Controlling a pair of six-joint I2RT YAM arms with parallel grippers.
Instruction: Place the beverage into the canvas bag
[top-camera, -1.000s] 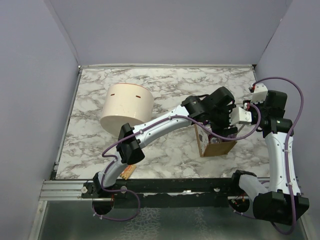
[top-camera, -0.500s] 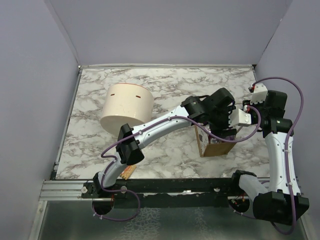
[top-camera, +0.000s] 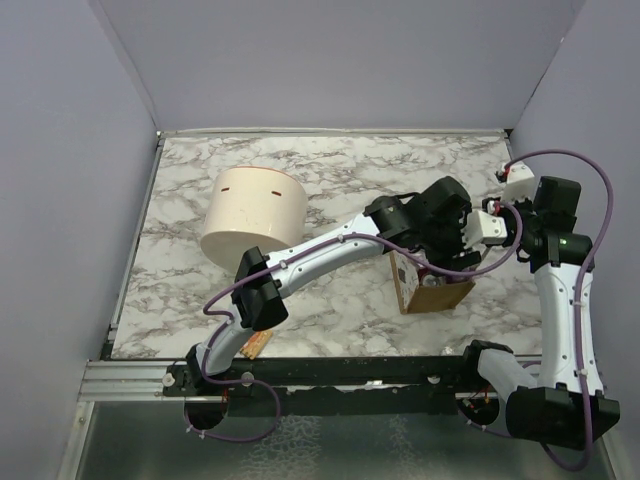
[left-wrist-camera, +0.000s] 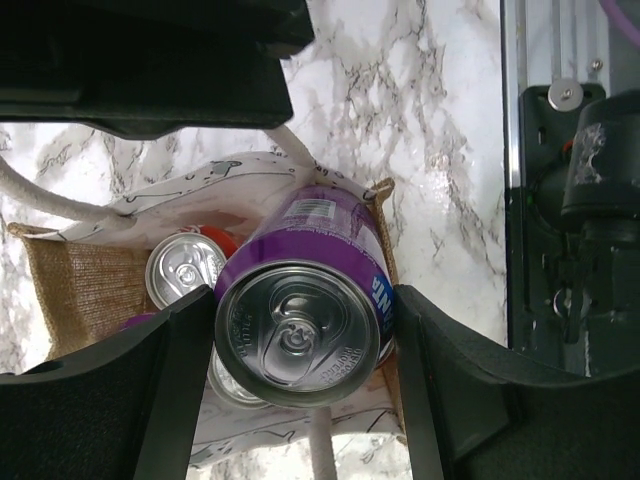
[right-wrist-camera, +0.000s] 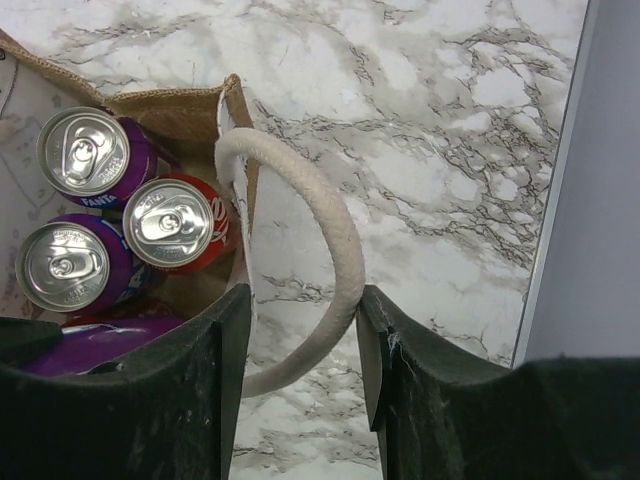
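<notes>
Left gripper (left-wrist-camera: 300, 350): jaws clamped on a purple soda can (left-wrist-camera: 310, 280), one finger on each flank, lid facing the wrist. The can's long axis runs almost straight down from the gripper, slightly tilted, towards the open mouth of the canvas bag (left-wrist-camera: 80, 290) directly beneath. Whether its base has passed the bag's rim is hidden. Judgement: the coming move is a straight descent and release, and the left arm alone can make it. Right gripper (right-wrist-camera: 300, 330): jaws apart, straddling one whitish loop handle (right-wrist-camera: 335, 250) just outside the bag's wall, not pinching it. Inside the bag, a red can (right-wrist-camera: 170, 225) and two purple cans (right-wrist-camera: 85, 150) stand upright and close together. The held can is glossy purple with a silver lid, a pull-tab and white lettering.
</notes>
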